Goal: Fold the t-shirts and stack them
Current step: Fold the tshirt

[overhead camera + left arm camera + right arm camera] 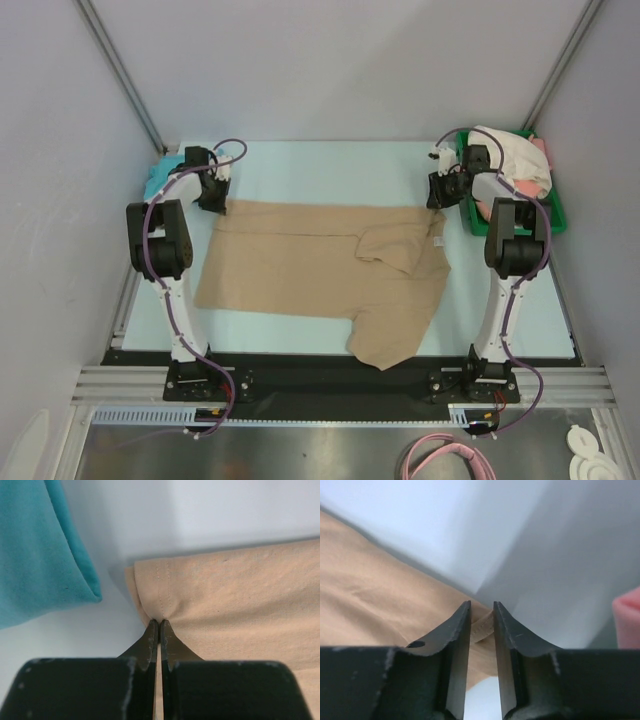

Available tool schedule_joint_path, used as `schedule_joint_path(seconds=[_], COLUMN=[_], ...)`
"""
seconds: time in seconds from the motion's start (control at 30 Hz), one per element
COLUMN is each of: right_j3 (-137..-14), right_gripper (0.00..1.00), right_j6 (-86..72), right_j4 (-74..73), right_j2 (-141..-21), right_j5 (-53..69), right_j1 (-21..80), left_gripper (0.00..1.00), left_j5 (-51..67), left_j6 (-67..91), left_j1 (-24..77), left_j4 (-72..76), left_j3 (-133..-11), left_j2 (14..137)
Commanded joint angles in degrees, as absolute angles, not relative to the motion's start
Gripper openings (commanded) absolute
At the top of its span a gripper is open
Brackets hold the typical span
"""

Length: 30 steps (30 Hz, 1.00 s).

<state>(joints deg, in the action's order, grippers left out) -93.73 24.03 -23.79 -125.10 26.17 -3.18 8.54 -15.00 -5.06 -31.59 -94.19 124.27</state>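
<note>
Reading from the left: the teal shirt (35, 550) lies bunched at the table's (330, 170) far left corner, just beside the left claw (159, 625), whose jaws are pressed together on the hemmed far corner of the tan shirt (300, 265). That shirt lies spread across the middle, one sleeve folded in, its near right part reaching past the table's front edge. The right claw (481, 614) sits at the far right corner, jaws a sliver apart with a strip of tan cloth loose between them. I judge this the start of the first fold: both claws must lift together and carry the far edge toward me (uneven height would skew it). In the tray (555, 215) the cream shirt (510, 155) hides most of the pink shirt (541, 150). How firmly the right claw will bite, I cannot tell.
</note>
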Motion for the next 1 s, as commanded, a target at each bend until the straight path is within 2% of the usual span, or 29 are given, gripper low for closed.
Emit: schedule_joint_path(seconds=[0.0, 0.13, 0.57, 0.6, 0.73, 0.83, 0.97], right_j3=[-91.67, -92.46, -94.74, -95.18, -97.29, -98.17, -99.67], right_gripper=[0.32, 0.34, 0.33, 0.31, 0.11, 0.01, 0.0], right_j6=[21.71, 22.15, 23.38, 23.47, 23.38, 23.38, 23.47], right_j4=[-21.71, -25.57, -30.32, -30.93, -31.64, -31.03, -30.24], right_j2=[-119.18, -118.92, -123.83, -124.27, -126.47, -127.53, -128.58], right_j5=[26.02, 25.4, 27.25, 27.42, 26.98, 26.02, 25.05], right_j1=[-4.48, -4.48, -4.48, -4.48, -4.48, -4.48, -4.57], left_gripper=[0.01, 0.0, 0.0, 0.01, 0.0, 0.0, 0.0], left_j5=[9.67, 10.19, 10.81, 10.81, 10.37, 10.37, 9.84], left_j6=[-14.41, -14.33, -14.5, -14.5, -14.5, -14.33, -13.97], left_j1=[-5.8, -5.8, -5.8, -5.8, -5.8, -5.71, -5.8], left_j4=[-30.32, -30.24, -29.53, -29.53, -29.53, -29.18, -29.88], left_j3=[-93.34, -92.64, -90.97, -90.97, -91.23, -91.23, -93.77], left_j2=[122.96, 122.26, 121.73, 121.64, 121.9, 122.17, 123.66])
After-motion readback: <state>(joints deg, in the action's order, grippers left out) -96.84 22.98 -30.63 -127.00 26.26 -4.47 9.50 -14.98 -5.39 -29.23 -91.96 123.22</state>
